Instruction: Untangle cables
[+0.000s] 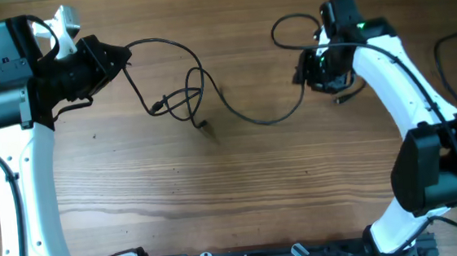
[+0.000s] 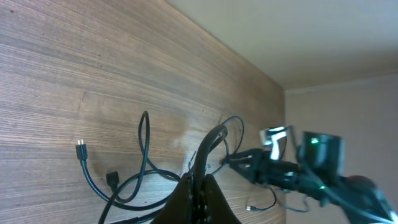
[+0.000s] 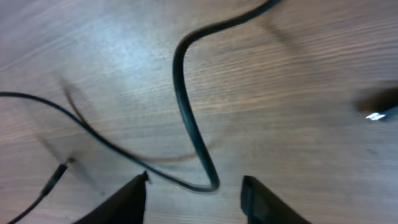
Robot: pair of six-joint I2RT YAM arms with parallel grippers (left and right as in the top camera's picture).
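Cable: a thin black cable [image 1: 252, 119] is laid across the far half of the table [image 1: 218, 202], running from one gripper to the other.
Tangle: several strands are crossed in a loose knot just right of the left gripper, with a plug [image 1: 154, 109] sticking out on its left and a free end [image 1: 204, 125] below it.
Slack: right of the knot the cable sags in a wide curve, then rises to the right gripper, where a small loop [image 1: 286, 29] is formed.
Left gripper: the left gripper [image 1: 122, 56] is clamped on the cable; in its wrist view the fingers [image 2: 200, 186] are pressed together with strands [image 2: 144, 134] fanning out from them.
Right gripper: the right gripper [image 1: 315, 65] is about half open; a sharp bend of the cable [image 3: 185, 112] is seen between the parted fingers [image 3: 134, 199], and contact cannot be told.
Open room: bare wood is left across the whole near half of the table, between the two arms.
Edges: the small loop is placed near the far edge; a second cable [image 1: 450, 41] is seen at the right edge, apart from the first.
Markings: a green light [image 1: 360, 26] is lit on the right arm.
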